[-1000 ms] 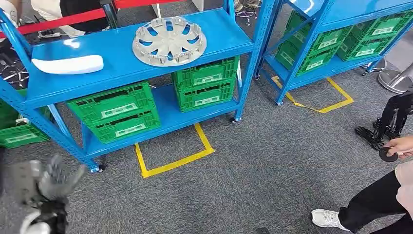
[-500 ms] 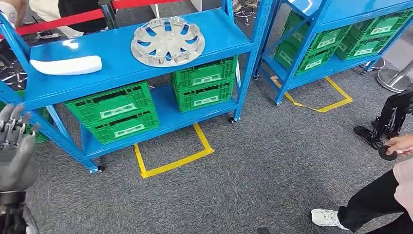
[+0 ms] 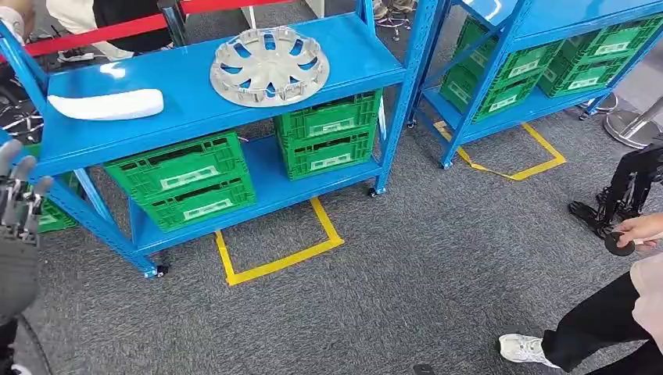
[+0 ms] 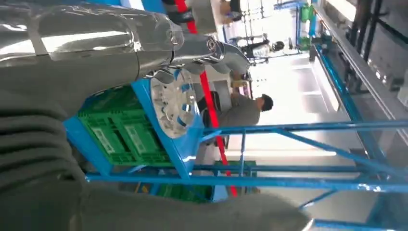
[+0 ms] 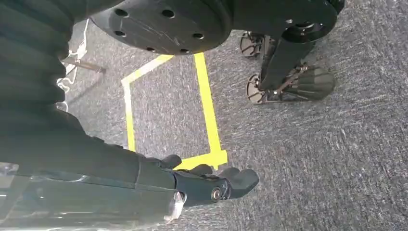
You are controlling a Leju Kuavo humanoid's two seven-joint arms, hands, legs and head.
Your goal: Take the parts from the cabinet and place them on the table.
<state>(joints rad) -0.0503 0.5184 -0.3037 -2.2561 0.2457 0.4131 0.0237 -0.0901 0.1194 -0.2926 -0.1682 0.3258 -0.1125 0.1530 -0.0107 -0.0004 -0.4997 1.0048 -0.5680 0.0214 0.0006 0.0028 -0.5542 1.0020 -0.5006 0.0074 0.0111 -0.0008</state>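
Silver hubcap (image 3: 269,65) flat on blue shelf (image 3: 356,55), upper centre; likely light, rigid, slotted, best taken at rim. Left hand (image 3: 17,234) at left edge, empty, fingers spread. Right hand (image 5: 211,185) empty, fingers loosely apart.

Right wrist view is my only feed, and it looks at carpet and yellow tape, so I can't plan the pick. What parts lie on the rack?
Observer: In the head view, a grey wheel cover lies flat on the top shelf of the blue rack.
Operator: Anything else up there?
Observer: A white curved part lies on the same shelf, apart from the wheel cover, toward the robot's left.
Operator: Is the left hand holding anything?
Observer: No. The left hand is in front of the rack's left end, fingers apart, holding nothing.
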